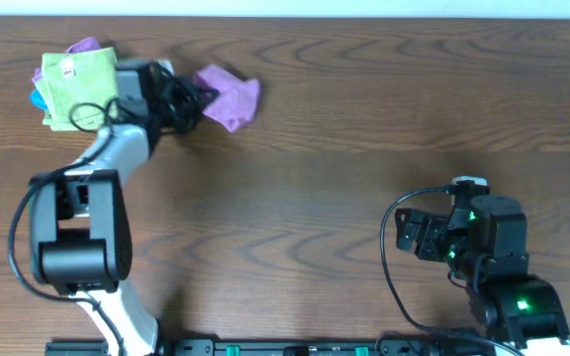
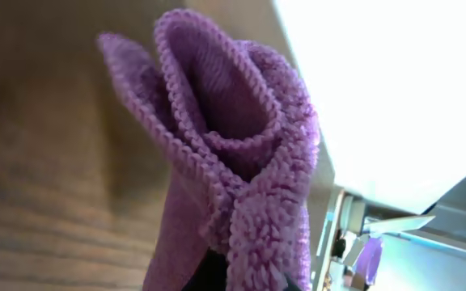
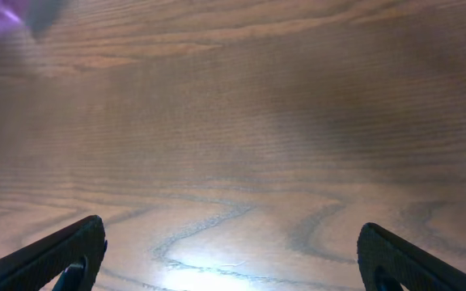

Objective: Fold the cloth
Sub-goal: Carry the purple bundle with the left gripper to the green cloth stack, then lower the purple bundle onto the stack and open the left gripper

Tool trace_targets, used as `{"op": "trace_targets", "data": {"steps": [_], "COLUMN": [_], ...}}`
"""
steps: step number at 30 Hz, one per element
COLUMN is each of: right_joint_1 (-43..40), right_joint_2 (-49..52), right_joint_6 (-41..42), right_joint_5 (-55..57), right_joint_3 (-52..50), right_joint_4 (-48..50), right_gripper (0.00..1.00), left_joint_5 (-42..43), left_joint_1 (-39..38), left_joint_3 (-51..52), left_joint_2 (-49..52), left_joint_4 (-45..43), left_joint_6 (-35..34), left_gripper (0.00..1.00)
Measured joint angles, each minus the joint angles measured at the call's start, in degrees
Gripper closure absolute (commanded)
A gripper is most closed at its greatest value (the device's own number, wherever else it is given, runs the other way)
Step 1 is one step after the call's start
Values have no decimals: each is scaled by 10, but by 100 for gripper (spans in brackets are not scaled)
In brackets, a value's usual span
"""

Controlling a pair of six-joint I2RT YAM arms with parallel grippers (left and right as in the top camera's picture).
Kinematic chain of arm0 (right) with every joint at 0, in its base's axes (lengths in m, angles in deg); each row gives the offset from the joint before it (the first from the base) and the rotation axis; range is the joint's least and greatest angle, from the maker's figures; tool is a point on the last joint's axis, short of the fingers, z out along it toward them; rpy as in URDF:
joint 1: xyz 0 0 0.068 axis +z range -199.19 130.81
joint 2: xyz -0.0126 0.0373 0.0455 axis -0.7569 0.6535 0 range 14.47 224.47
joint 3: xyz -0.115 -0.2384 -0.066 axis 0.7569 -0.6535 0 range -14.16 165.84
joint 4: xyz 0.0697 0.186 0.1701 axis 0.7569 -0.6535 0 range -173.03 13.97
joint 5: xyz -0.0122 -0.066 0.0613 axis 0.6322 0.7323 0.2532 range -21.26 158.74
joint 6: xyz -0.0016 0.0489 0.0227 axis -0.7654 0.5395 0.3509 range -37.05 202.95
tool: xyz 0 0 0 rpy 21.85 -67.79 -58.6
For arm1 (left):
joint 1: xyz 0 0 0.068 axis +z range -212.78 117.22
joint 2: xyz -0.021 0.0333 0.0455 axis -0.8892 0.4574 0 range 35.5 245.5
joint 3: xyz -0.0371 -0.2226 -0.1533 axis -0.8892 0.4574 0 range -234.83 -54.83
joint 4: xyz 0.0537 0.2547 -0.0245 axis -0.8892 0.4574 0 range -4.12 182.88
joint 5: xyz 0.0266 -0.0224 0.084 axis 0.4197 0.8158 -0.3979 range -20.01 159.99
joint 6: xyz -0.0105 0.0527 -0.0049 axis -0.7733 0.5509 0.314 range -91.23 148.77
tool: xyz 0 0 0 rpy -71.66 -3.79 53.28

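The cloth (image 1: 230,98) is a crumpled lilac bundle at the far left of the table (image 1: 364,129), just to the right of a small pile of other cloths. It carries no label or writing that I can see. From above its long axis runs roughly left to right, with the narrow end at the left gripper (image 1: 199,100) and the looser, wider end fanning away to the right. In the left wrist view it rises from between the dark fingers as a rolled bunch, its stitched hem curling round on itself, so that hand is clamped on the cloth.

Behind the arm sits a folded green cloth (image 1: 79,89) with a small white tag (image 1: 69,68). The tag has reddish marks too small to read. A sliver of blue cloth (image 1: 40,99) pokes out beneath it.

Well apart, near the front right, the right gripper (image 3: 231,246) hangs over bare wood with its fingers spread wide.
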Motion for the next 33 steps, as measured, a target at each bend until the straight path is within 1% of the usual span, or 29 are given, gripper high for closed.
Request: {"op": "trace_targets", "data": {"steps": [4, 10, 15, 24, 33], "right_joint_1": [0, 0, 0, 0, 0], "right_joint_2": [0, 0, 0, 0, 0], "right_joint_6": [2, 2, 2, 2, 2], "right_joint_5": [0, 0, 0, 0, 0], "right_joint_3": [0, 0, 0, 0, 0], "right_joint_4": [0, 0, 0, 0, 0], "right_gripper": [1, 1, 1, 1, 1], "left_joint_5": [1, 1, -2, 0, 2], "left_joint_1": [37, 80, 130, 214, 261], "left_joint_3": [-63, -94, -97, -98, -105], "left_joint_2": [-2, -2, -2, -2, -2], "left_joint_4": [32, 51, 67, 67, 67], "left_joint_6": [25, 36, 44, 56, 71], "left_gripper": [94, 94, 94, 94, 94]}}
